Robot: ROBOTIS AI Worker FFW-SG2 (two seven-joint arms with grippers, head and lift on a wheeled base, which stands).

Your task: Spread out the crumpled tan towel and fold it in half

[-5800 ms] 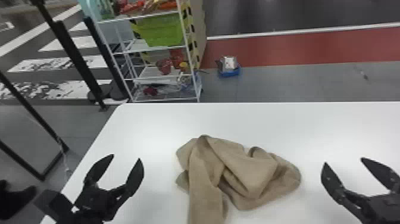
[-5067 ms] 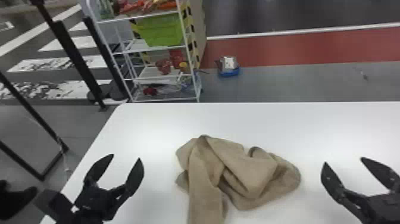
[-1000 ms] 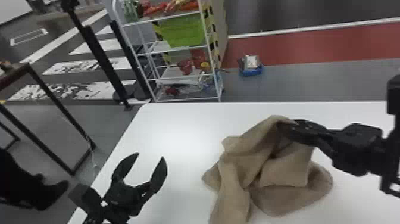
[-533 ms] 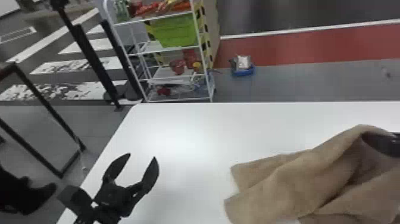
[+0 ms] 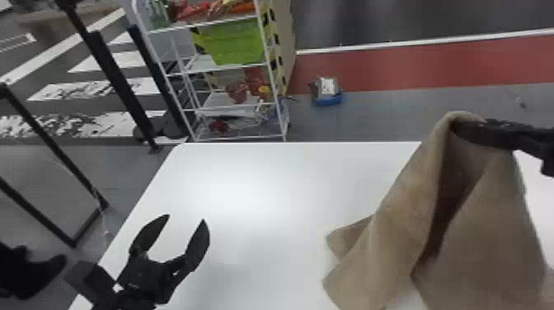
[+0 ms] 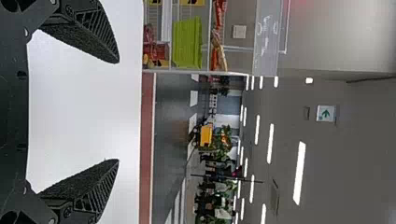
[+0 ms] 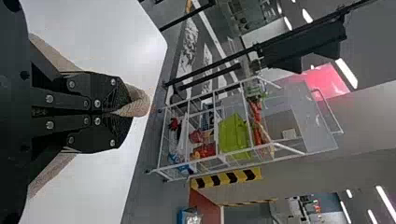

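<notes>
My right gripper (image 5: 465, 127) is at the right of the head view, shut on the top of the tan towel (image 5: 474, 231). The towel hangs from it in steep folds, with a loose corner toward the left near the tabletop. In the right wrist view, the right gripper (image 7: 122, 112) pinches a small bunch of the towel (image 7: 139, 102). My left gripper (image 5: 185, 226) stands open over the table's left side, apart from the towel. Seen from its own wrist, the left gripper (image 6: 116, 111) has widely parted fingers with nothing between them.
The white table (image 5: 247, 185) lies under both arms. Behind its far left edge stands a white wire rack (image 5: 231, 68) with a green bin (image 5: 235, 41). A blue box (image 5: 327, 97) sits on the floor beyond, and dark metal posts (image 5: 115, 78) rise at the left.
The right gripper came over the towel, took hold of it, then carried it right and raised it off its crumpled heap. The head view shifted slightly; the left gripper remains open.
</notes>
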